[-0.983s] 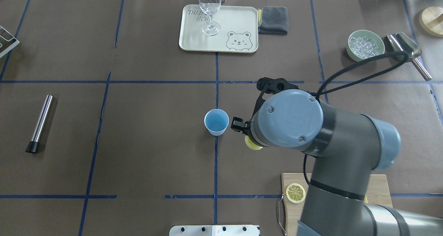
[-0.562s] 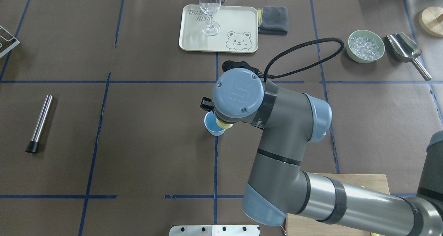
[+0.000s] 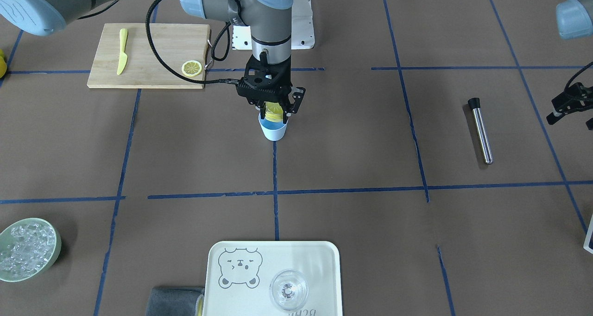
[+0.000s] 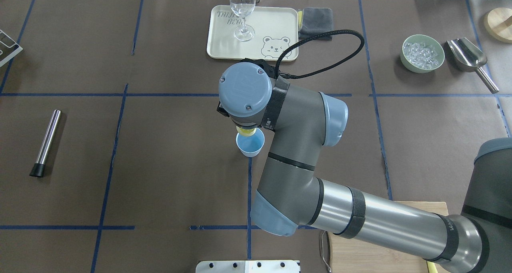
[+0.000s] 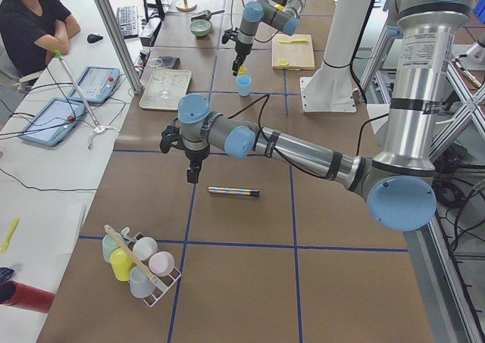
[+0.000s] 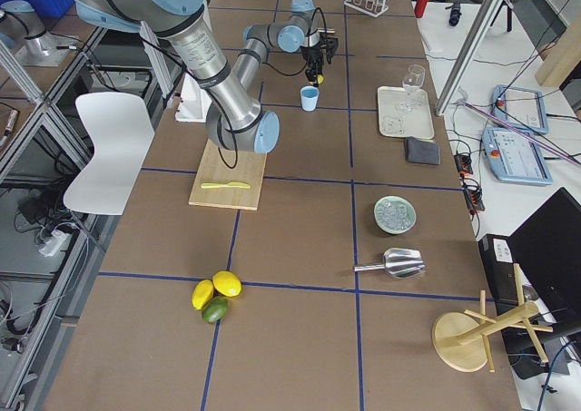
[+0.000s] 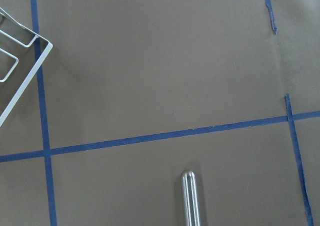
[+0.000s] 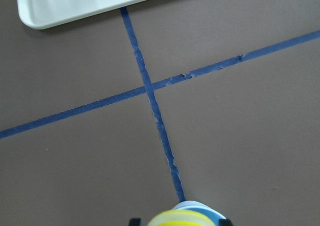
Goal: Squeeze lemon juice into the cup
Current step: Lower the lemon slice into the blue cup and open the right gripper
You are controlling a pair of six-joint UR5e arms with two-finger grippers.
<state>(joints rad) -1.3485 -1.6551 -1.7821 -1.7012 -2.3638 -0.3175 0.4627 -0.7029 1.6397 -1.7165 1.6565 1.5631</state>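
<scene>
While pinched in the right gripper [image 3: 274, 116] just above the cup [image 3: 274, 131], lemon [image 3: 272, 108]: soft, light, probably slippery; best pressed across the rind, firmly but steadily

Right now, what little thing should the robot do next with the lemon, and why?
Probably open the right gripper and let the lemon drop into the cup. The right gripper is shut on the lemon, and the lemon hangs just above the open mouth of the cup. From both the front and overhead views it seems lined up, so letting go here should send the lemon down into the cup.
</scene>
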